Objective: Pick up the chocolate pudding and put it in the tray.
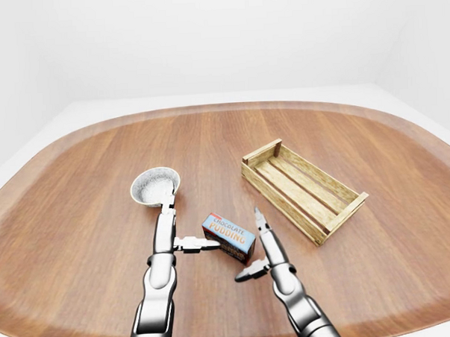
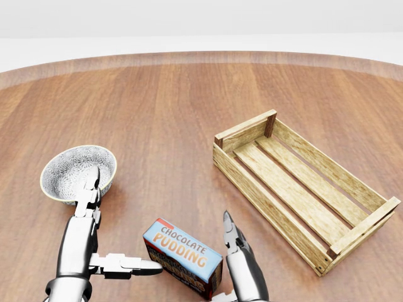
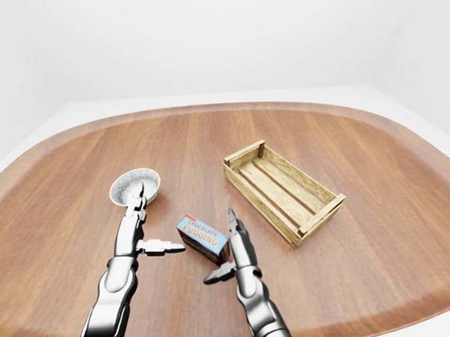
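Wooden and reddish-brown, the rounded worktop [image 1: 83,175] fills the left-eye view under white walls. Near its lower middle lies the chocolate pudding [image 1: 229,237], a blue box with a red corner, resting flat on the wood – well apart from the tray [image 1: 303,189], a slatted wooden crate to its upper right. A patterned white bowl [image 1: 155,186] sits to the upper left of the box. The left hand [image 1: 179,234] stands beside the box's left end with its fingers spread wide: one reaches up towards the bowl's rim, another points sideways at the box. The right hand [image 1: 257,245] stands at the box's right end, also spread, one finger pointing up and another sticking out to the lower left.

Head view: the box sits low in the picture, its label "CHOCOLATE PUDDING" readable, between the two hands. The left hand's sideways finger [image 2: 137,265] ends just beside the box's left face; whether it touches I cannot tell. The right hand's upright finger [image 2: 230,233] rises just beside the box's right corner – neither hand is closed around it. The tray holds nothing.

Right-eye view: the same layout, with the right hand's lower finger [image 3: 217,273] spread away below the box
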### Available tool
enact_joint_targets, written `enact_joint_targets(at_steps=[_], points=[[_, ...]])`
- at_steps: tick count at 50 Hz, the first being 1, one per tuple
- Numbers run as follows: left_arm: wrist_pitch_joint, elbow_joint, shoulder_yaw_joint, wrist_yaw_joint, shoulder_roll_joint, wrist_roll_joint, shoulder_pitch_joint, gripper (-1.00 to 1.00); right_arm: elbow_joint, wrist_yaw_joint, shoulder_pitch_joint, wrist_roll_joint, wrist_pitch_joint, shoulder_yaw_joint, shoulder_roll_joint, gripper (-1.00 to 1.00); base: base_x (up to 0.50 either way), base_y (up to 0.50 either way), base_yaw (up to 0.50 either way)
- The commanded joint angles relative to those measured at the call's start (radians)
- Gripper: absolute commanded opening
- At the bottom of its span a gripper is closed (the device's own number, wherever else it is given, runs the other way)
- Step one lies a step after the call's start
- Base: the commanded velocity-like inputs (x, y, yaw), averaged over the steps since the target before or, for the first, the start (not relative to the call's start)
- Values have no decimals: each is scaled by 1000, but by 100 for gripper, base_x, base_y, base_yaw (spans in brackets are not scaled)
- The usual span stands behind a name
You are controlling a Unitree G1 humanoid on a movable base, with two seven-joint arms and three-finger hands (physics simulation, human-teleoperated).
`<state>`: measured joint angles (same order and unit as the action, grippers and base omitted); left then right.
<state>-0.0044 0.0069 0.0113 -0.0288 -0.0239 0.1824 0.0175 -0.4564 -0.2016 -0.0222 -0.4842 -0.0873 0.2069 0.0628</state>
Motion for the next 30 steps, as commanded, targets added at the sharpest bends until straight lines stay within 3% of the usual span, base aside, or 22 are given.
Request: enact_joint_targets(at_steps=[1,10,12,13,14,30], points=[[2,-11,-21,47,9,-93,4,100,-19,-6,-13,-28,0,-4,12,100,0,0,0],[4,-12,-20,48,9,-94,3,100,-83,-36,-26,-48,0,1,12,100,0,0,0],[2,-9,-20,48,9,-94,2,100,-35,-16,-8,-47,0,6,14,3,0,0,0],[2,-8,-21,48,9,-94,2,100,-30,-18,-6,-51,0,7,14,-85,0,0,0],[1,-7,-21,48,9,-94,1,100,-28,-14,-3,-50,0,11,13,-100,0,0,0],[1,-9,-22,47,8,-95,2,100,-36,-29,-2,-63,0,12,13,-100,0,0,0]])
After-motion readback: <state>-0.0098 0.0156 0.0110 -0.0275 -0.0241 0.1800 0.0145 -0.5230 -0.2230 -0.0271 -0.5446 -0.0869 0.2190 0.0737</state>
